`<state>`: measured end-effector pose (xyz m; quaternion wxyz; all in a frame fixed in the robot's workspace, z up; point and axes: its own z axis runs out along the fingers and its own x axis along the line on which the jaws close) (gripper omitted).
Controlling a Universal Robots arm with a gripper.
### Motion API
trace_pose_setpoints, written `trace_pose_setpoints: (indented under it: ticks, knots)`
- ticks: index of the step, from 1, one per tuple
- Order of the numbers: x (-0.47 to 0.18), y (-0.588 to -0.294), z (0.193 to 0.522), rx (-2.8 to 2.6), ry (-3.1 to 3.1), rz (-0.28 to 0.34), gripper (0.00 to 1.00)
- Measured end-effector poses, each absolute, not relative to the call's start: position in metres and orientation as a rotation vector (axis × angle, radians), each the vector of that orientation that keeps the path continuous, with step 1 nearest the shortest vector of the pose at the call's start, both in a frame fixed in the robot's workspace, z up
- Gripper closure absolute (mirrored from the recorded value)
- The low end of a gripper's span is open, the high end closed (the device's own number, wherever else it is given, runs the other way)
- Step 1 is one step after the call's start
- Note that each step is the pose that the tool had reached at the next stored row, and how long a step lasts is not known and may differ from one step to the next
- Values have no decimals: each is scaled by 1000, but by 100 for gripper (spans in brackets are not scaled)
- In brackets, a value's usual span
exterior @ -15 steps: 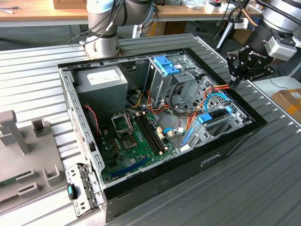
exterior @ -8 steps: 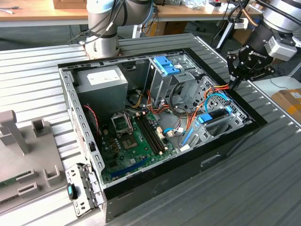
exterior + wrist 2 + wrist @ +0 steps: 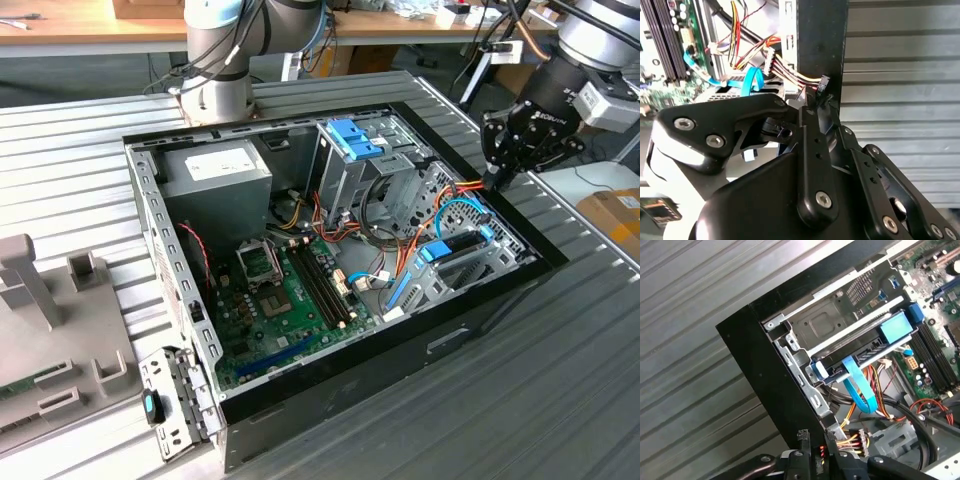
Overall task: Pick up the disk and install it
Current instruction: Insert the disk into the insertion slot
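End effector (image 3: 492,180) hangs over the edge of an open computer case (image 3: 350,392) at the exterior view's right. It is part open around a small black plug (image 3: 823,84) that ends a bundle of red, yellow and orange wires (image 3: 782,65).

From the exterior view's left, a grey fixture (image 3: 35,290) with upright posts stands on the ribbed metal table (image 3: 560,390), well apart from the work. A metal bracket (image 3: 170,405) with a blue button lies just beside the case's near corner.

Inside the case, a grey box (image 3: 215,172) with a white sticker sits toward the left, with the green motherboard (image 3: 290,300) in front of it. Farther right stands a metal cage (image 3: 345,175) topped by a blue latch (image 3: 353,138).

Right of that, the disk (image 3: 456,247) lies flat in the low bay against the case's wall, blue frame showing at its edges. In the first wrist view the disk (image 3: 892,327) sits inside the case's corner, its frame running along the bay's metal plate. A blue ribbon cable (image 3: 860,395) loops from the bay's end, beside the wires.

The end effector is near the disk but apart from it, its tips over the case's black wall in both wrist views. The arm (image 3: 600,40) reaches in from the exterior view's upper right.
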<state>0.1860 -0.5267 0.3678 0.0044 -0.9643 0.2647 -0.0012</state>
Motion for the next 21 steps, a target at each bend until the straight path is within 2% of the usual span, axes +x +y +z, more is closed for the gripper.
trace_pose_setpoints:
  ticks: [4,5,6,7,21]
  knots:
    - [186,-527,367,-3028,805,-4,75]
    - [186,-527,367,-3028,805,-4,76]
    - [186,-527,367,-3028,804,-4,83]
    - [186,-527,367,-3028,804,-4,84]
    - [159,-527,367,-3024,801,-16,84]
